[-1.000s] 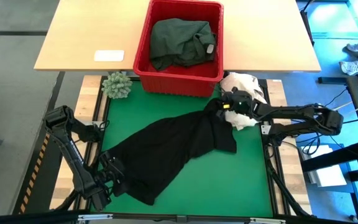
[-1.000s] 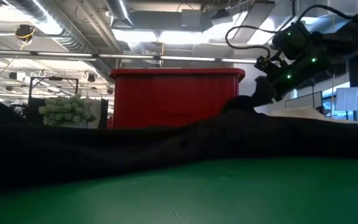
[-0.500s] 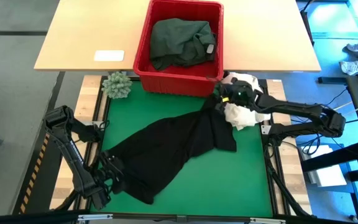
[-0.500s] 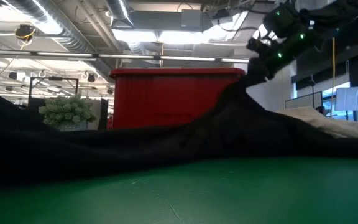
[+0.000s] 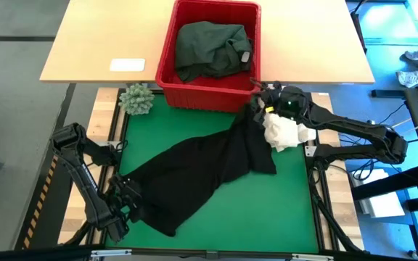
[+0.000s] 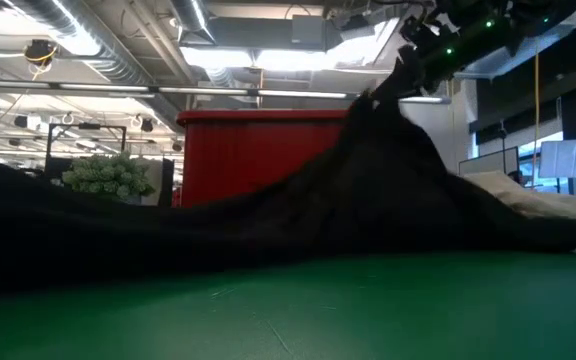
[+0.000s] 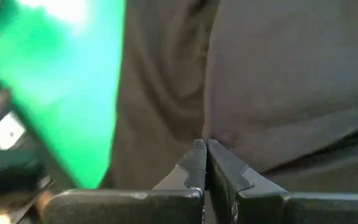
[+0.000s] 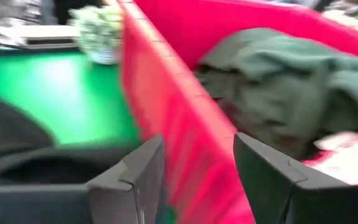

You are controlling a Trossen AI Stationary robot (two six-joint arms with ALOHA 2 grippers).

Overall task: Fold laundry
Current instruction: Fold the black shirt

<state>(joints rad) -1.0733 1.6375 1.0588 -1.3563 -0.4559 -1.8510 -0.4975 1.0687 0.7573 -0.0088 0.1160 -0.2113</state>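
At the green mat's near-left corner, the left gripper [image 5: 125, 197] is clamped fully shut on the lower hem of a black garment [image 5: 202, 165], its fingers [image 7: 194, 165] pinched together on dark cloth in the left wrist view, apparently anchoring that end so the fabric can be drawn out flat. The garment lies diagonally over the green mat [image 5: 267, 210], running from that corner up toward the red plastic basket [image 5: 167, 65]. A small potted plant [image 5: 136, 98] stands at the mat's far-left corner, and a white card [image 5: 127, 64] lies on the pale wooden desk [image 5: 93, 43] beyond it.

In the basket rests a crumpled dark green garment [image 5: 210, 45], waiting its turn. Just beside the basket's near-right corner hovers the right gripper [image 5: 262, 99], its fingers [image 8: 143, 168] parted with nothing visible between them in the right wrist view, which looks along the basket wall. The low view shows the black cloth rising in a peak under that gripper, so whether a fold is caught there is unclear. A cream-white cloth heap [image 5: 283, 130] lies under the right arm.

Behind the desk is an open workspace with ceiling ducts and strip lights.
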